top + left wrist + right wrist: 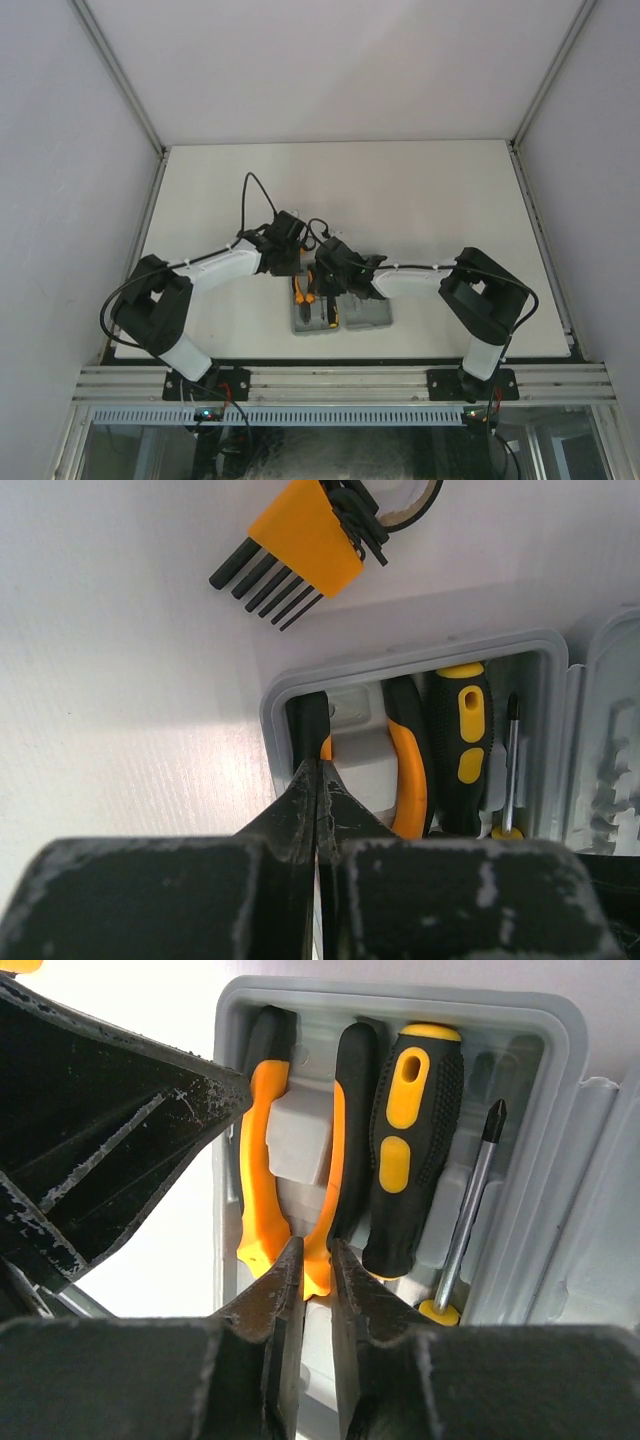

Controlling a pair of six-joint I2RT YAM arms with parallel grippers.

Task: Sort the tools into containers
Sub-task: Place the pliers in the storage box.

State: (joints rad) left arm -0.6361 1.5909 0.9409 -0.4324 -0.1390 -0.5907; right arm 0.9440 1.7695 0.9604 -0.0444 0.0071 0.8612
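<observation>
Left tool (317,778) pinched shut; right tool (315,1252) narrow, grip unclear; white table (430,190), pale walls (60,150).

One camera hangs high above the near edge, looking down over the whole table (430,190). Both wrist cameras sit close, sharing one half of the grey case (400,662).

1. The left arm (215,265) has a white tubular link between bulky black joint housings.
2. The right arm (415,282) matches it, white link and black joints.
3. A thin black cable (246,200) loops off the left arm.
4. The left gripper (317,785) has black wedge-shaped fingers (290,820), scuffed with pale flecks.
5. The right gripper (315,1255) shows the same wear.
</observation>
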